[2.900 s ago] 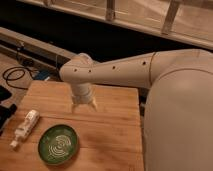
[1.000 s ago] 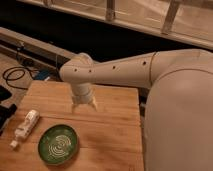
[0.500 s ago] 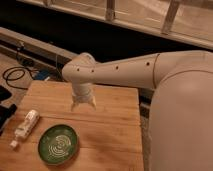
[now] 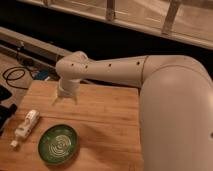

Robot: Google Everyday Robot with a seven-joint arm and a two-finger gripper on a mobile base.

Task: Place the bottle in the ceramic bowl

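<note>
The white bottle [image 4: 26,127] lies on its side at the left of the wooden table [image 4: 105,117], cap end toward the front left. The dark green ceramic bowl [image 4: 58,145] with white swirl lines sits just right of it, near the front edge, and holds nothing. My gripper [image 4: 66,98] hangs from the white arm over the back left of the table, pointing down. It is behind the bottle and the bowl, to the right of the bottle. Its fingers are apart and hold nothing.
The bulky white arm and body [image 4: 165,100] fill the right side of the view. Black cables [image 4: 15,75] lie on the floor to the left, beyond the table's edge. A dark rail and a fence run along the back.
The gripper and wrist have moved left across the back of the table, closer to the bottle's side. The bottle and the bowl have not moved.
</note>
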